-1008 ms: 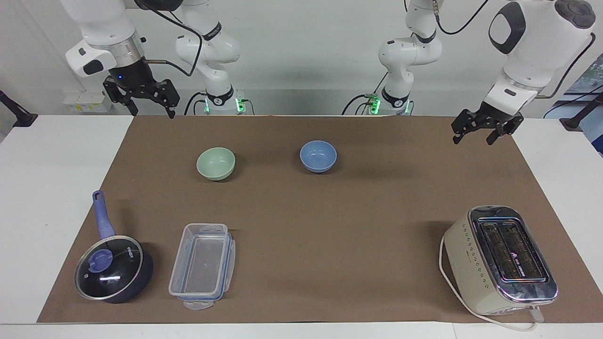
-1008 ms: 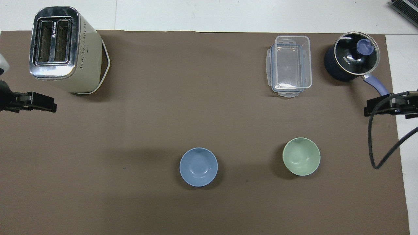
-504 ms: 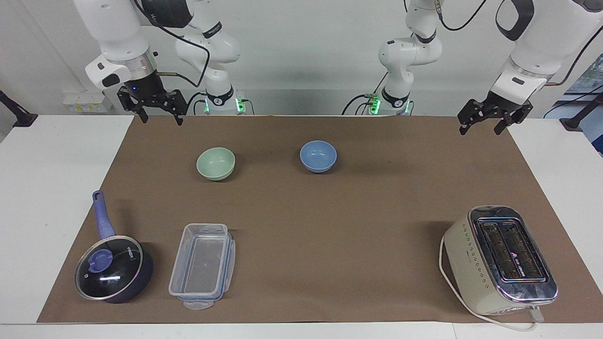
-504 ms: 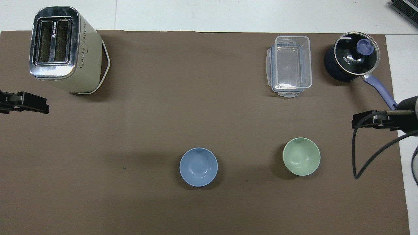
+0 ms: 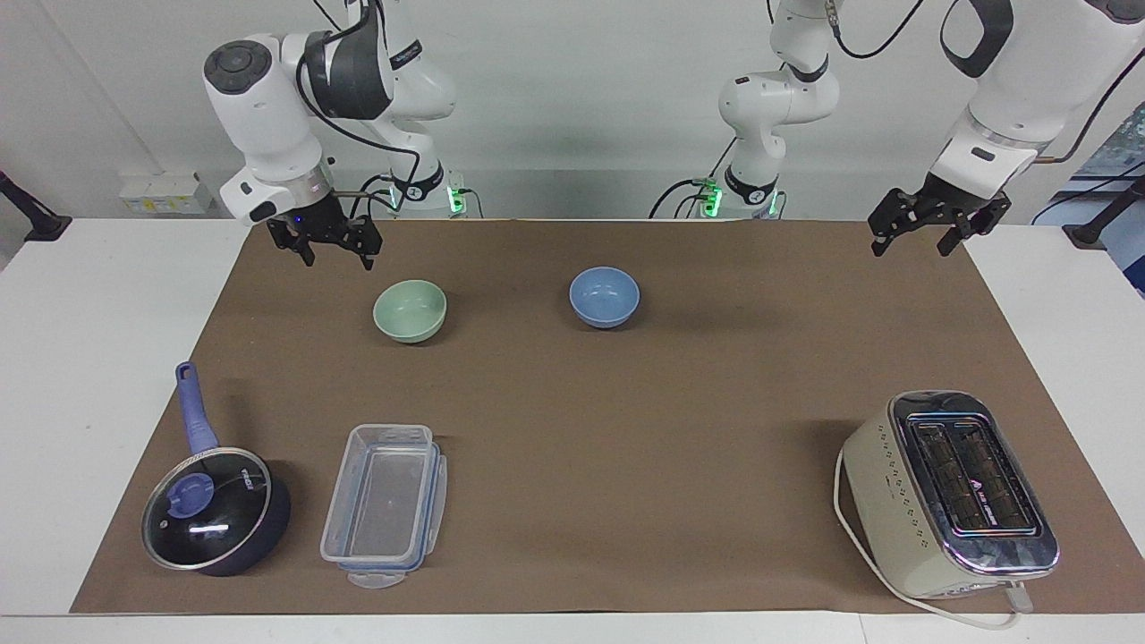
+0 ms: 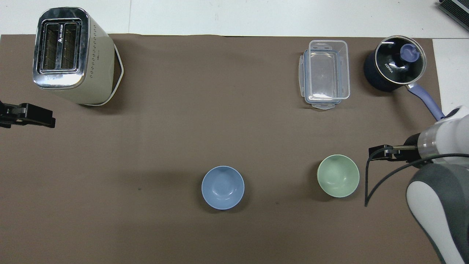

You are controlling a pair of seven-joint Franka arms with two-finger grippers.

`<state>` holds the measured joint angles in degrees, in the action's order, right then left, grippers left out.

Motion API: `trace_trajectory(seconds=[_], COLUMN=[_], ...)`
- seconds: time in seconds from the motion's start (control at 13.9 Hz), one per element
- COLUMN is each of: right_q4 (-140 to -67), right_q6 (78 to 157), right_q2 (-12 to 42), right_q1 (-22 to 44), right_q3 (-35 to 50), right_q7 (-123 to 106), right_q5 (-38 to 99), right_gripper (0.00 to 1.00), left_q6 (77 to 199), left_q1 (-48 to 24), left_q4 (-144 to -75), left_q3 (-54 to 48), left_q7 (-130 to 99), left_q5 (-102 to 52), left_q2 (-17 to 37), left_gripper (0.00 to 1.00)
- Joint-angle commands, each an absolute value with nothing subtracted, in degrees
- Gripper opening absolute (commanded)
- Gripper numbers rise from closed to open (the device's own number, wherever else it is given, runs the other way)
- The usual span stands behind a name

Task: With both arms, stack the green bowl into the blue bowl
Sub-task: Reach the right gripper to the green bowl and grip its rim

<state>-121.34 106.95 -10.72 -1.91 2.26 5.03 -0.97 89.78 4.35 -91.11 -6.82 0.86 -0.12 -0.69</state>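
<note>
Brown mat bears green bowl [image 5: 410, 310]; right hand [image 5: 335, 259], spread and empty, hangs beside it.

Mint-green bowl [image 5: 410, 310]; periwinkle-blue bowl [image 5: 605, 296]; brown mat [image 5: 626, 402]; cream-and-chrome toaster [image 5: 950, 493]; dark saucepan [image 5: 217, 510], blue handle.

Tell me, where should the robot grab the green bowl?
Probably at its thin rim, coming down from above. The green bowl sits upright and open with nothing in it, so one finger could slip inside and one outside. The right gripper hangs closest.
</note>
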Motion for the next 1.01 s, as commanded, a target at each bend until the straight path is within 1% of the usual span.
trace_trajectory(seconds=[0.0,0.22,0.43,0.65,0.86,0.94], right_q4=[-129.0,-135.5,-138.5,-141.8,-144.0,-144.1], right_q6=[112.6,119.7,123.6,130.5,133.9,133.9], right_q2=[-12.7,-12.0,-10.2,-7.7,-7.1,-7.1], right_q1=[-2.4,-2.2,-1.9,-1.8,-1.7,-1.7], right_q3=[2.4,2.4,2.4,2.5,2.5,2.5], right_q7=[4.7,4.7,4.7,4.7,4.7,4.3], right_q5=[0.6,1.3,1.3,1.2,1.2,1.2], right_gripper=[1.00,1.00,1.00,1.00,1.00,0.97], left_q6=[88.7,88.7,88.7,88.7,88.7,88.7], left_q1=[5.0,5.1,5.0,5.1,5.0,5.0], left_q4=[-90.8,-90.8,-90.8,-90.8,-90.8,-90.8], left_q3=[-7.5,-7.5,-7.5,-7.5,-7.5,-7.5], left_q7=[0.2,0.2,0.2,0.2,0.2,0.2], left_q5=[1.1,1.1,1.1,1.1,1.1,1.1], left_q2=[-0.7,-0.7,-0.7,-0.7,-0.7,-0.7], left_gripper=[1.00,1.00,1.00,1.00,1.00,1.00])
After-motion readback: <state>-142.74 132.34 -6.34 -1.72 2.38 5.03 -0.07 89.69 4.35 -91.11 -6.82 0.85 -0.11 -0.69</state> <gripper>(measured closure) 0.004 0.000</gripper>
